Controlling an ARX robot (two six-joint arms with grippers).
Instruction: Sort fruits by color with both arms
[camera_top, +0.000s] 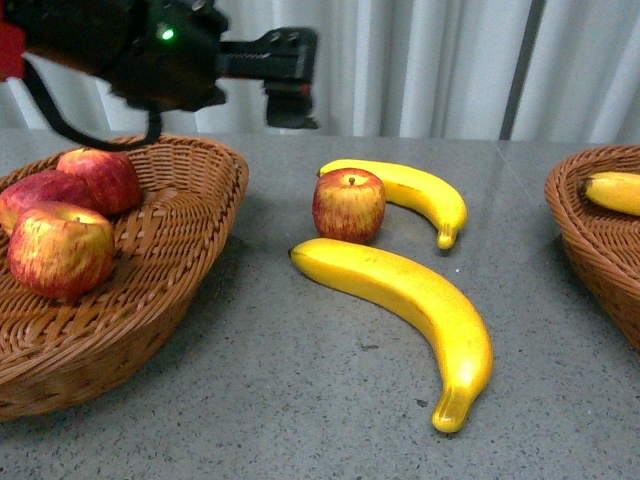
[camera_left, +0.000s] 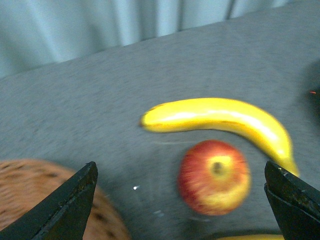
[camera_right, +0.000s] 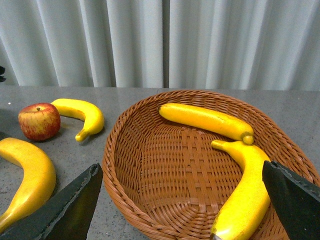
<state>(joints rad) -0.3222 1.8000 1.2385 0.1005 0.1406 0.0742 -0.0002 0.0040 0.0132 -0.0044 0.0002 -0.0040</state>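
Apples (camera_top: 349, 204), four; bananas (camera_top: 400, 300), four; baskets (camera_top: 185, 250), two

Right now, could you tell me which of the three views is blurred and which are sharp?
Left wrist view: the apple and banana are smeared and soft-edged. Front view: crisp, with glare along the long banana. Right wrist view: sharp, the basket weave clearly resolved.

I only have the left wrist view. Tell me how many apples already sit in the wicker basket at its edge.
Observer: Three glossy red apples lie in the left brown wicker basket.
Operator: Report the other basket.
Observer: The right brown wicker basket holds two smooth curved yellow bananas.
Operator: List what remains on the table.
Observer: One streaked red apple, one short yellow banana behind it, one longer yellow banana in front.
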